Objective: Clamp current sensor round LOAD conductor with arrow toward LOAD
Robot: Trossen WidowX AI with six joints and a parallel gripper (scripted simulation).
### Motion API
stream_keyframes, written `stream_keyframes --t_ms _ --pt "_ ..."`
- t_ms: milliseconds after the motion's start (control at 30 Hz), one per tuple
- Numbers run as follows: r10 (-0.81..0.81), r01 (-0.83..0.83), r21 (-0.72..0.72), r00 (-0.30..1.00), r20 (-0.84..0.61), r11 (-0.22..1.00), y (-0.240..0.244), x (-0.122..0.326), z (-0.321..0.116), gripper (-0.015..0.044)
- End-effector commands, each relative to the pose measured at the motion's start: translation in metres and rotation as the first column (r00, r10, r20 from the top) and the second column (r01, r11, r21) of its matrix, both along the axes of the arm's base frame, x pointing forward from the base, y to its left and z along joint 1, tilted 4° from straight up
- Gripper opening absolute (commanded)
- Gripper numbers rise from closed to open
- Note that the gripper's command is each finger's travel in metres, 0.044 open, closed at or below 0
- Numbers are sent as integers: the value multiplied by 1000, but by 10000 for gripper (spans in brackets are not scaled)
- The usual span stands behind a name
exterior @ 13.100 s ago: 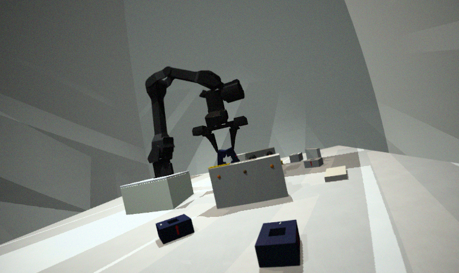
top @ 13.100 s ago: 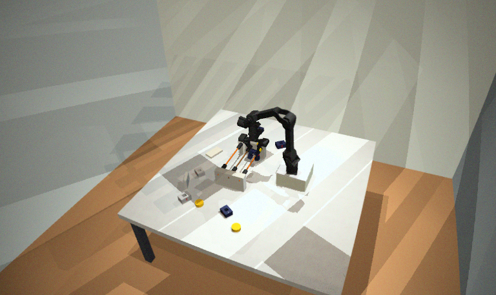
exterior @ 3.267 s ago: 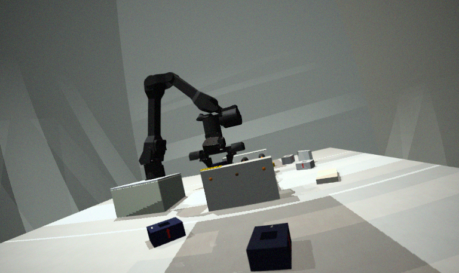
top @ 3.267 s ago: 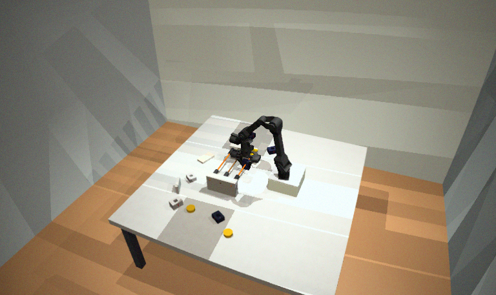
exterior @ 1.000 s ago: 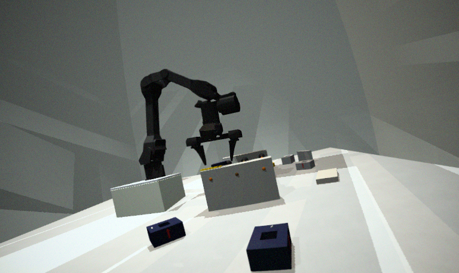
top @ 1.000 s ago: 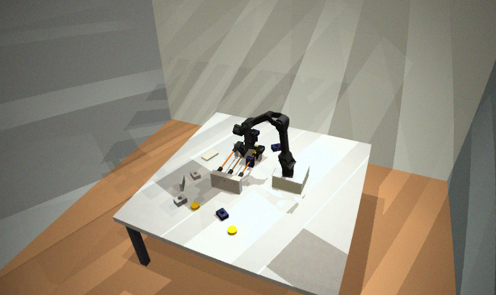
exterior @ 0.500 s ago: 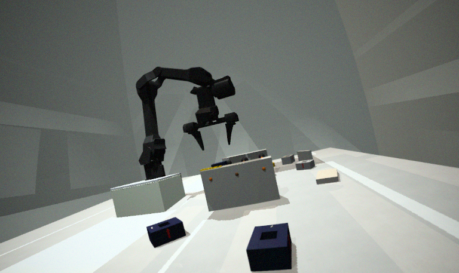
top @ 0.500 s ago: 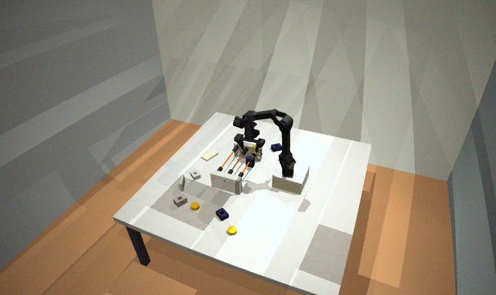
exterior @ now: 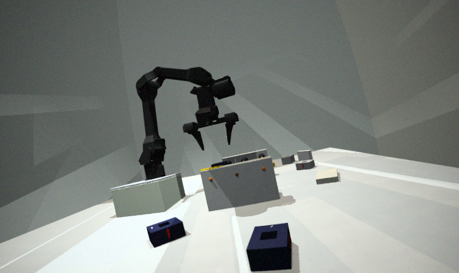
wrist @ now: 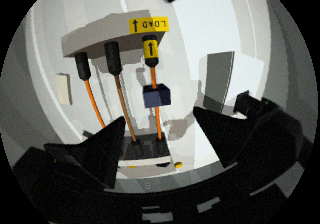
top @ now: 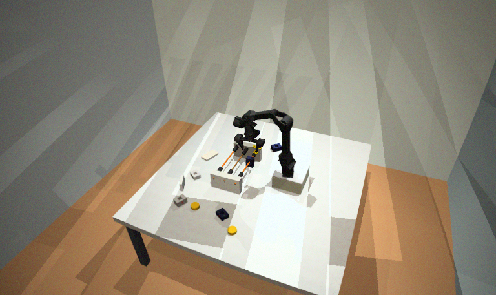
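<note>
The dark blue current sensor (top: 250,161) (exterior: 220,163) (wrist: 155,96) sits around the orange LOAD conductor (top: 244,168) (wrist: 153,77), partway along it. It looks like a closed block; its arrow and latch cannot be made out. The yellow LOAD marker (wrist: 149,24) is on top of the end panel, with its printed arrow pointing up in the wrist view. A yellow band (wrist: 150,49) with a like arrow is on the conductor's black sleeve. My gripper (top: 249,149) (exterior: 216,147) (wrist: 159,115) is wide open and empty, above the conductors and clear of the sensor.
Two other conductors run alongside, between the far panel (exterior: 240,185) and the near panel (top: 227,182). Dark blue blocks (top: 276,146) (top: 221,213), grey blocks (top: 195,174) (top: 179,200), yellow discs (top: 194,205) (top: 232,230) and a cream slab (top: 209,155) (exterior: 327,176) lie around.
</note>
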State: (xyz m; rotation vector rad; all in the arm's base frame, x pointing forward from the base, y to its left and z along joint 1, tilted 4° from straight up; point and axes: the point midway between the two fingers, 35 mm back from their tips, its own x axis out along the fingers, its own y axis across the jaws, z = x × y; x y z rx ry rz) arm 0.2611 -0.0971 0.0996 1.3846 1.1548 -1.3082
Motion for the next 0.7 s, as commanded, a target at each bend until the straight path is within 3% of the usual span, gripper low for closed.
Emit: stream_keyframes --t_ms 0,567,667 --pt "4 -4 0 1000 -2 1000 0 0 0 440" --pt "11 -11 4 1000 1 1000 0 -1 0 440" --pt "163 -164 65 986 25 984 -7 -12 -6 440"
